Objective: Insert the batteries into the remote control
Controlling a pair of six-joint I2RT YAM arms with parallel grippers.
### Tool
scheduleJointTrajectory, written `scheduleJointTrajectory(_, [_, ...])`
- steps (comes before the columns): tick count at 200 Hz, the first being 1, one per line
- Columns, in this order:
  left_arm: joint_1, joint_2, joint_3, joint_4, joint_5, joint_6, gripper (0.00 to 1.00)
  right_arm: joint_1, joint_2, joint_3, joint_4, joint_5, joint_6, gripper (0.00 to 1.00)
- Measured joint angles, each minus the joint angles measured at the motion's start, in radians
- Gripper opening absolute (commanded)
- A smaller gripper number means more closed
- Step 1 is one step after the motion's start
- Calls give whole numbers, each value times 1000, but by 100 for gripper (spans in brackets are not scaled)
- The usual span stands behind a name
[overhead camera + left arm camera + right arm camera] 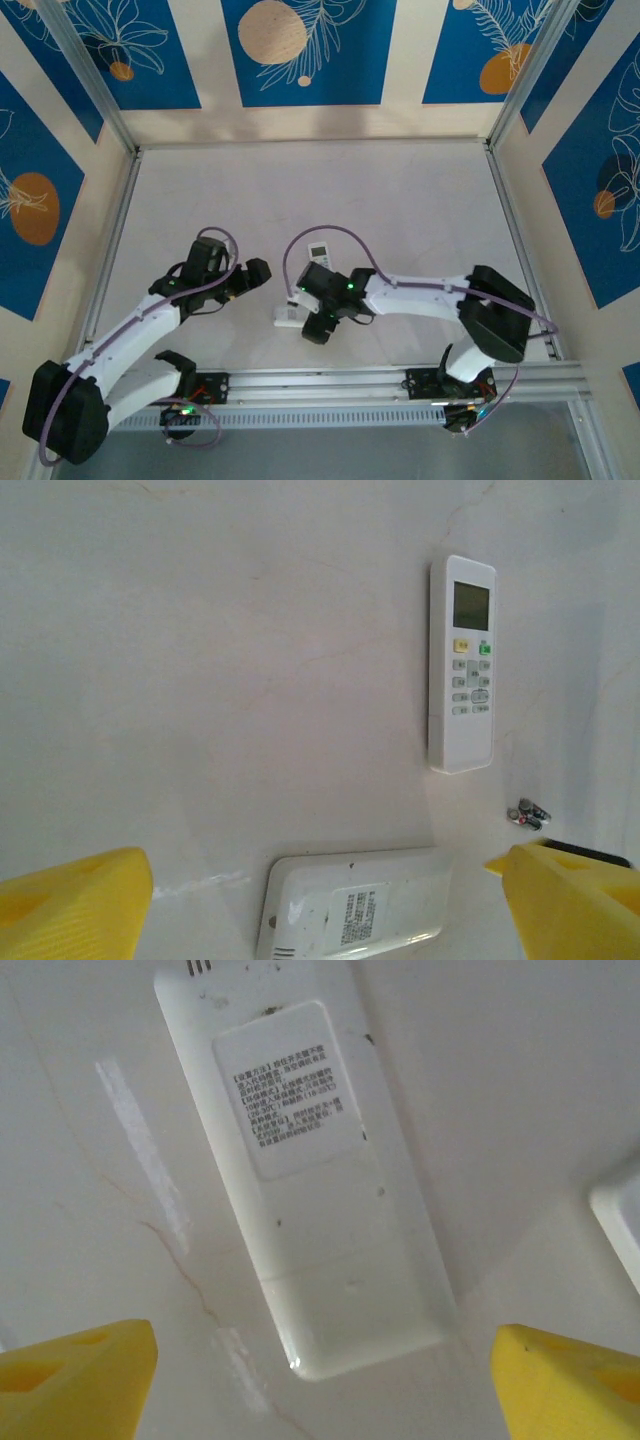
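Observation:
A white remote point(300, 1180) lies face-down, label up, its battery cover shut at the near end. In the right wrist view it lies between the wide-apart yellow fingers point(75, 1380) of my right gripper point(320, 1390), which hovers open over it point(318, 328). The same face-down remote point(355, 905) sits low in the left wrist view, between the spread fingers of my open left gripper point(320, 920), which is to its left point(258, 272). Two tiny dark batteries point(528, 813) lie on the table beside that remote's right end.
A second white remote point(462, 665) lies face-up with its screen and buttons showing, farther back point(318, 253); its corner point(620, 1220) shows at the right. The white table point(400, 200) is fenced by metal rails and patterned walls.

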Motion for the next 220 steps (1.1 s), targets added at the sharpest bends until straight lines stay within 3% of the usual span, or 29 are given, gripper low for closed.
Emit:
scheduleJointTrajectory(42, [0,-52,-35,-16,6,0,91,-9,126,44,0,-5,-126,84])
scheduleJointTrajectory(91, [0,-82,-54,-38,6,-4,92,-13,190,111,-40,-22,-169,61])
scheduleJointTrajectory(118, [1,-85,-55,-50,8,-10,92,-14,196,120,-34,-25,-149,55])
scheduleJointTrajectory(192, [18,-50,18,-53,115,-123,92,-97,129,141,38,-146,245,53])
scheduleJointTrajectory(220, [34,-24,35,-10,179,-173,84,-105,84,142,127,-230,394,53])
